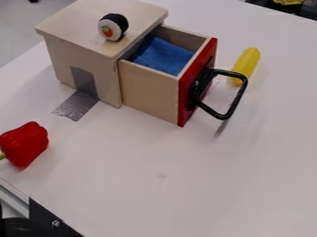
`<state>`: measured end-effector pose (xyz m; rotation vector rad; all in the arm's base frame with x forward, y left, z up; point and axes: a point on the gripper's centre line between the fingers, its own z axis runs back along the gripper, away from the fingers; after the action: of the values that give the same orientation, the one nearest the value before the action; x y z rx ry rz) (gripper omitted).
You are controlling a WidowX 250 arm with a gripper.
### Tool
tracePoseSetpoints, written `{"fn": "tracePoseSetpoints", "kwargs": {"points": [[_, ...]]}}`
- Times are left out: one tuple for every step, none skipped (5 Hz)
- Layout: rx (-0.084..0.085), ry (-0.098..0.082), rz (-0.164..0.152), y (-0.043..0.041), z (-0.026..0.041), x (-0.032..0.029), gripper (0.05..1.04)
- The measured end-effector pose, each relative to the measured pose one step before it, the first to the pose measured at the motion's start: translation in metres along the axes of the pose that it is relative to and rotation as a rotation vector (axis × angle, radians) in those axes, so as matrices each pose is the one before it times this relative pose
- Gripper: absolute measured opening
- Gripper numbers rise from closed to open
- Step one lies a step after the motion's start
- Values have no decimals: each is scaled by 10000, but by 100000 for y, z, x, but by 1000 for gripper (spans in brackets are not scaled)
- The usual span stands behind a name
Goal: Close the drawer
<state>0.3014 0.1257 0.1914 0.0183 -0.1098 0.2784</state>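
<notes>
A small wooden box stands at the upper left, and its drawer (pixel 151 86) is pulled well out toward the right. The drawer has a red front panel (pixel 197 84) with a black loop handle (pixel 234 95) standing out from it. Inside the drawer lies a blue cloth (pixel 162 54). The wooden cabinet (pixel 84 60) is held to the table by silver tape (pixel 77 105) at its side. On the cabinet's top rests a toy sushi roll (pixel 114 27).
Behind the drawer front, to the right, a yellow toy (pixel 247 65) lies on the white table (pixel 167 185). A red toy pepper (pixel 25 143) is at the left edge. A black corner piece (pixel 53 222) is at the lower left.
</notes>
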Motion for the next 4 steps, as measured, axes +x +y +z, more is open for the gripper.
{"fn": "tracePoseSetpoints", "kwargs": {"points": [[-48,396,50,-58,-1204,-172,999],[10,-145,-871,-4388,-506,665,999],[-478,-414,-1035,-5093,-1369,615,999],[-144,226,-746,-4272,-2693,578,999]]}}
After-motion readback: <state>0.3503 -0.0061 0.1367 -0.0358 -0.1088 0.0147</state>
